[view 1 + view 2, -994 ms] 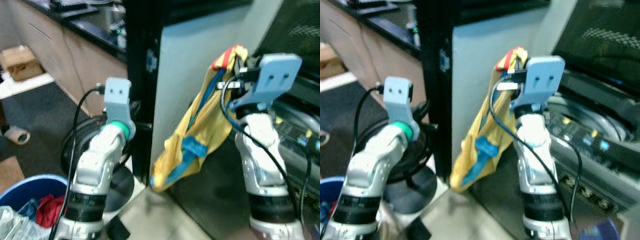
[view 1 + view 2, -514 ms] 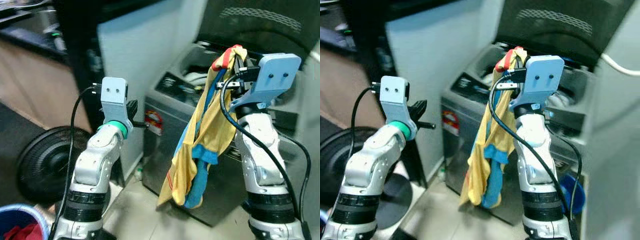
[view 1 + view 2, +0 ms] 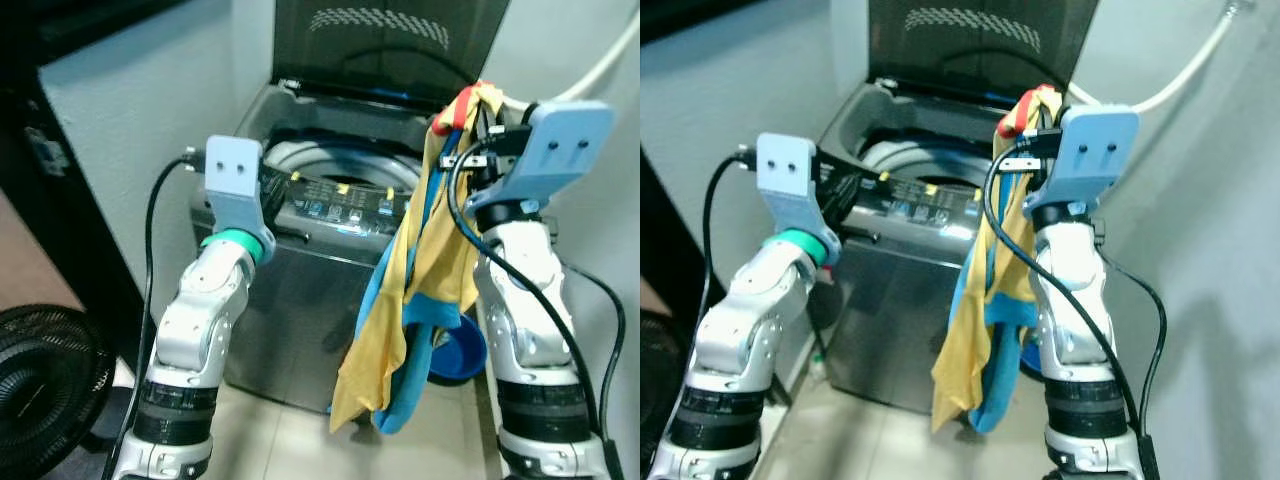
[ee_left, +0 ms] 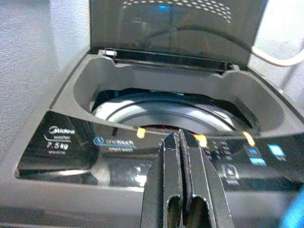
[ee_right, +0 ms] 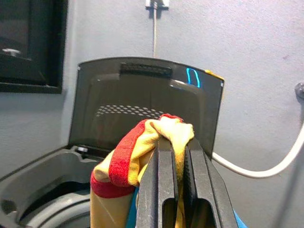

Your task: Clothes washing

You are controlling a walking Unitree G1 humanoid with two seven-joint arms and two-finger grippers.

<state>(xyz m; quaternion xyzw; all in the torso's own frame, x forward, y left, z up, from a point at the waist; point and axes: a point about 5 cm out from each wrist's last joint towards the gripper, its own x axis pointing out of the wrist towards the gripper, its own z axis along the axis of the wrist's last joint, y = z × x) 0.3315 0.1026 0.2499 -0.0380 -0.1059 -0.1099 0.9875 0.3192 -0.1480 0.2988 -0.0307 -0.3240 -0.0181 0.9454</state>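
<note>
1. A yellow cloth garment with blue panels and a red trim at its top (image 3: 420,300) hangs right of centre in the left eye view. Its top is bunched at the upper right of the frame and its lower end dangles near the tiled floor (image 3: 290,440).
2. The right gripper (image 5: 175,156) is clamped on the bunched red-and-yellow top of the garment. In the right wrist view the two black fingers sit nearly together with cloth pinched between them.
3. The garment hangs in front of the right front corner of a dark grey top-loading washing machine (image 3: 300,320) and partly covers that corner.
4. The machine's tinted lid (image 3: 390,40) stands raised at the top centre of the frame. The round drum opening (image 4: 166,111) and its pale rim are exposed below it.
5. A control panel with yellow and blue markings (image 3: 335,205) runs along the front edge of the machine's top.
6. The left gripper (image 4: 180,140) is held above the control panel, fingers pressed together and holding nothing.
7. A blue plastic basin (image 3: 455,350) sits low at the right of the machine, partly behind the garment.
8. A white hose (image 3: 1185,70) curves along the grey wall at the upper right.
9. A black fan grille (image 3: 40,370) is at the lower left of the frame.
</note>
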